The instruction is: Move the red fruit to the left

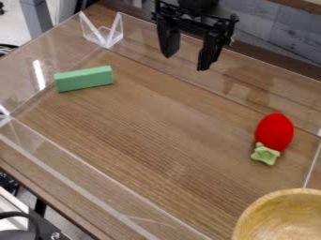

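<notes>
A bowl [283, 217] peeks in at the lower right. The red fruit [273, 133] lies at the right, by the clear wall [313, 155]. Bare worktop [150, 131] spreads left to the green block [84, 78]. At the top, the hand [187, 53] hangs released, fingers pointing down.

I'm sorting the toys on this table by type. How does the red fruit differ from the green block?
The red fruit is rounded, fuzzy and red with a pale green leafy cap; the green block is flat-sided, matte and plain green. The fruit lies at the right, the block at the far left. Both rest on the wooden table, untouched.
</notes>
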